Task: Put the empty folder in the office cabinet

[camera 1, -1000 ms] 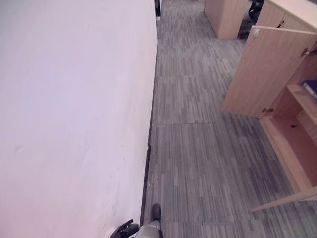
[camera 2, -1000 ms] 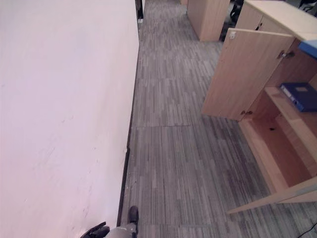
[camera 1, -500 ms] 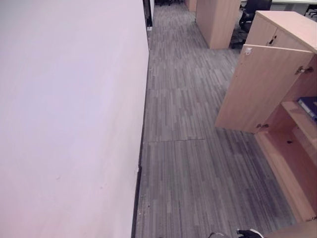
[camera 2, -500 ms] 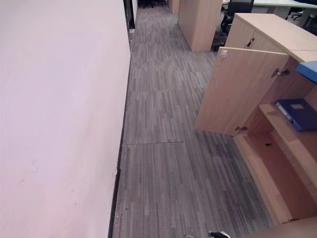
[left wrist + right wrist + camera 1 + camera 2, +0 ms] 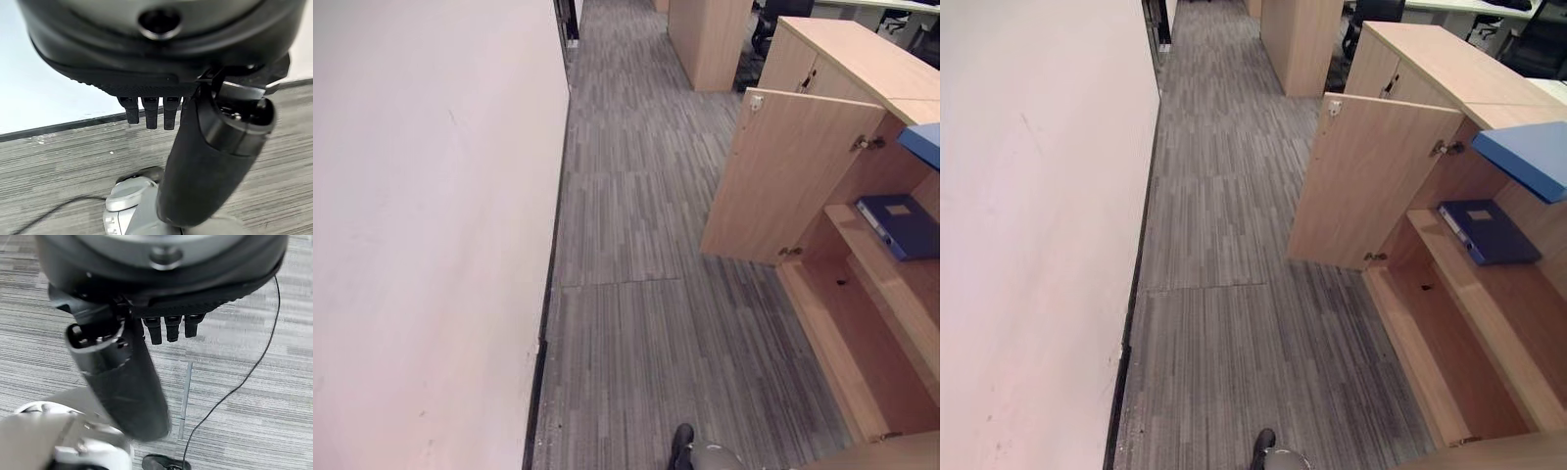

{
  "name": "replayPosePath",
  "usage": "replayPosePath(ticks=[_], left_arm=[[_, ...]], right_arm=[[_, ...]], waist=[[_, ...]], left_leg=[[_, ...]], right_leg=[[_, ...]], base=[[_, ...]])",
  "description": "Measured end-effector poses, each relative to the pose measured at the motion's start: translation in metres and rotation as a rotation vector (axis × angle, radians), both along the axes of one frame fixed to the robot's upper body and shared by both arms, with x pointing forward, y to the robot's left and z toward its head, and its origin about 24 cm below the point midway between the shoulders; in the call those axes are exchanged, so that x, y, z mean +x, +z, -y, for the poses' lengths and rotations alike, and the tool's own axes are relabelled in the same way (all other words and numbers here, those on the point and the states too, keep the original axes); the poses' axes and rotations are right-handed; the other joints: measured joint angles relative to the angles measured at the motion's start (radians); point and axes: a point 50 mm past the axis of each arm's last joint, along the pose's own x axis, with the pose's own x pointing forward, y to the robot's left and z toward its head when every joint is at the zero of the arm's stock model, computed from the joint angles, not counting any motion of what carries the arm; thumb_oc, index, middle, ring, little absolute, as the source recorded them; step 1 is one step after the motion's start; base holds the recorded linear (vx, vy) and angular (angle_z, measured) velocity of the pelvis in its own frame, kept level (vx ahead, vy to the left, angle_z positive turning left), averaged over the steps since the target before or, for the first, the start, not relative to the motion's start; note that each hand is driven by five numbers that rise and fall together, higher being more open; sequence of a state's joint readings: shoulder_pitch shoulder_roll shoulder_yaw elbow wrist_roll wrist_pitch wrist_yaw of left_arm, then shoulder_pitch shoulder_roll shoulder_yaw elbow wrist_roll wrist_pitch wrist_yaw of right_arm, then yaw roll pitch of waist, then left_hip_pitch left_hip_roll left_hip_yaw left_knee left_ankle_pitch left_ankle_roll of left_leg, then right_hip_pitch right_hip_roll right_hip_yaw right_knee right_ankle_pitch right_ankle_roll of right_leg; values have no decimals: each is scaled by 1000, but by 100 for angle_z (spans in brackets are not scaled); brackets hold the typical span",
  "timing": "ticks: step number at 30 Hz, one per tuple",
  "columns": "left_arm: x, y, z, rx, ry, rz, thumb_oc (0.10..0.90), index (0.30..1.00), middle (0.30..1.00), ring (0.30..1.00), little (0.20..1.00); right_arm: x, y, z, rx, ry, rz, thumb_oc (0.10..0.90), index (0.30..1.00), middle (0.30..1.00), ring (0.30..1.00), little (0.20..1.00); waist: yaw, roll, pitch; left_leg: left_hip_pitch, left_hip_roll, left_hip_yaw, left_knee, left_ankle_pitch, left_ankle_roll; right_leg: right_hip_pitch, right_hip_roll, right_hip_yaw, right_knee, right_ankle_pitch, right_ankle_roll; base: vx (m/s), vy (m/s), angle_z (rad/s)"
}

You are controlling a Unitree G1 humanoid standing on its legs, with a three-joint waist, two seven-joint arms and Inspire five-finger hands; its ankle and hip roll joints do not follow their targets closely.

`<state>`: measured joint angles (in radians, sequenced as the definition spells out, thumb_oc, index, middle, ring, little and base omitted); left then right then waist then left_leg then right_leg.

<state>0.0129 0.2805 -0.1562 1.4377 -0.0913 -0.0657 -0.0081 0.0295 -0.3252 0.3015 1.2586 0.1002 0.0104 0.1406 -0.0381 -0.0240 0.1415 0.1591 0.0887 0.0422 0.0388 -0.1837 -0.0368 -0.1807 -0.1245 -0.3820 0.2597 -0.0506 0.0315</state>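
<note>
My left hand (image 5: 205, 161) hangs over the grey striped carpet (image 5: 636, 294) close to the white wall (image 5: 421, 225), fingers straight and loose, thumb extended, holding nothing. My right hand (image 5: 122, 377) hangs the same way above the carpet, fingers relaxed and empty. To my right stands the office cabinet (image 5: 1449, 284), its door (image 5: 1361, 186) swung wide into the aisle. A dark blue folder (image 5: 1487, 231) lies flat on the middle shelf (image 5: 1489, 304); I cannot tell whether it is empty. A lighter blue slab (image 5: 1526, 157) juts in above it, cut off at the edge. Farther along the aisle, another wooden cabinet (image 5: 708, 39) stands against the carpet, with a dark office chair (image 5: 1371, 12) partly hidden behind it.
</note>
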Motion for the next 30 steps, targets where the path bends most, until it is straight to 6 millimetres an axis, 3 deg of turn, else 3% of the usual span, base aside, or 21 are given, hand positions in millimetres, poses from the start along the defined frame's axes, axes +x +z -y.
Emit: replayPosePath(ticks=[4, 6, 11, 12, 13, 15, 16, 18, 19, 20, 21, 22, 24, 25, 26, 27, 30], left_arm=[[10, 0, 5, -8, -45, 19, 800, 900, 900, 900, 900], [17, 0, 8, -14, -58, 40, 800, 900, 900, 900, 900], [25, 2, 4, 18, -65, 63, 800, 900, 900, 900, 900], [27, 4, -2, 42, -57, 71, 800, 900, 900, 900, 900], [27, 5, -4, 49, -51, 73, 800, 900, 900, 900, 900], [28, 7, -11, 64, -19, 83, 800, 900, 900, 900, 900], [31, 9, -16, 76, -14, 95, 800, 900, 900, 900, 900], [33, 10, -16, 76, -2, 108, 800, 900, 900, 900, 900], [35, 11, -17, 78, -5, 115, 800, 900, 900, 900, 900], [42, 13, -19, 84, -13, 140, 800, 900, 900, 900, 900], [46, 14, -18, 82, -17, 156, 800, 900, 900, 900, 900], [46, 13, -17, 77, -18, 156, 800, 900, 900, 900, 900], [47, 11, -11, 64, -25, 155, 800, 900, 900, 900, 900], [46, 10, -6, 51, -28, 152, 800, 900, 900, 900, 900], [47, 9, -4, 45, -33, 155, 800, 900, 900, 900, 900], [45, 7, 0, 36, -39, 144, 800, 900, 900, 900, 900], [31, 3, 6, 20, -29, 102, 800, 900, 900, 900, 900]], right_arm=[[15, 3, 1, -12, 8, 37, 800, 900, 900, 900, 900], [22, 4, 1, -22, 15, 56, 800, 900, 900, 900, 900], [24, 4, -1, -25, 13, 64, 800, 900, 900, 900, 900], [24, 2, -9, -7, 12, 66, 800, 900, 900, 900, 900], [23, 1, -11, -1, 13, 61, 800, 900, 900, 900, 900], [19, -2, -19, 18, 14, 54, 800, 900, 900, 900, 900], [13, -3, -21, 23, 22, 39, 800, 900, 900, 900, 900], [11, -4, -20, 11, 41, 21, 800, 900, 900, 900, 900], [9, -5, -20, 8, 42, 11, 800, 900, 900, 900, 900], [7, -5, -21, 5, 41, -4, 800, 900, 900, 900, 900], [4, -5, -18, -5, 41, -19, 800, 900, 900, 900, 900], [13, -4, -16, -12, 47, -3, 800, 900, 900, 900, 900], [11, -3, -12, -23, 45, -9, 800, 900, 900, 900, 900], [8, -3, -10, -27, 43, -17, 800, 900, 900, 900, 900], [7, -3, -10, -30, 42, -19, 800, 900, 900, 900, 900], [5, -3, -9, -31, 37, -24, 800, 900, 900, 900, 900], [3, -3, -7, -33, 24, -29, 800, 900, 900, 900, 900]], waist=[[1, 30, -6], [4, 38, -9], [3, 23, -22], [5, -2, -31], [6, -10, -37], [15, -41, -48], [35, -52, -53], [64, -49, -45], [68, -52, -40], [72, -64, -41], [75, -73, -35], [71, -70, -32], [70, -69, -20], [70, -64, -17], [68, -53, -13], [75, -36, -7], [91, -14, 9]], left_leg=[[-10, 34, -32, -12, 20, -25], [-20, 45, -34, -6, 34, -33], [-27, 79, -46, 31, 68, -87], [-59, 81, -45, 108, 66, -93], [-68, 85, -43, 137, 65, -95], [-158, 89, -44, 348, 64, -102], [-215, 106, -38, 507, 87, -109], [-332, 157, -36, 765, 153, -98], [-366, 151, -34, 805, 142, -90], [-407, 133, -14, 785, 115, -83], [-422, 120, 12, 731, 123, -82], [-462, 106, 33, 655, 120, -87], [-462, 71, 59, 378, 148, -85], [-449, 58, 55, 208, 198, -82], [-455, 56, 42, 129, 228, -86], [-433, 50, -7, -45, 286, -94], [-419, 48, -94, -119, 348, -92]], right_leg=[[7, 15, -48, 15, -24, -59], [19, 26, -65, -2, -29, -62], [72, 73, -76, -73, -39, -71], [97, 85, -73, -110, -31, -76], [108, 90, -72, -124, -25, -81], [145, 109, -63, -171, -37, -87], [176, 130, -49, -199, -20, -114], [242, 182, -20, -247, -29, -158], [252, 182, -15, -258, -24, -161], [259, 177, -11, -269, -15, -157], [259, 171, -11, -267, -13, -159], [271, 171, 3, -287, -29, -131], [292, 172, 6, -315, 2, -141], [297, 175, 11, -329, 5, -136], [310, 183, 21, -338, 3, -124], [320, 191, 31, -345, -11, -112], [350, 199, 89, -345, -15, -100]], base=[[345, -182, 35], [353, -191, 29], [288, -187, 13], [183, -208, -4], [206, -251, -7], [182, -180, -11], [218, -114, -37], [252, 8, -44], [114, 72, -14], [146, 127, -15], [245, 207, -22], [292, 285, -28], [213, 199, -18], [228, 159, -16], [420, 296, -21], [192, 136, -14], [308, 279, -55]])
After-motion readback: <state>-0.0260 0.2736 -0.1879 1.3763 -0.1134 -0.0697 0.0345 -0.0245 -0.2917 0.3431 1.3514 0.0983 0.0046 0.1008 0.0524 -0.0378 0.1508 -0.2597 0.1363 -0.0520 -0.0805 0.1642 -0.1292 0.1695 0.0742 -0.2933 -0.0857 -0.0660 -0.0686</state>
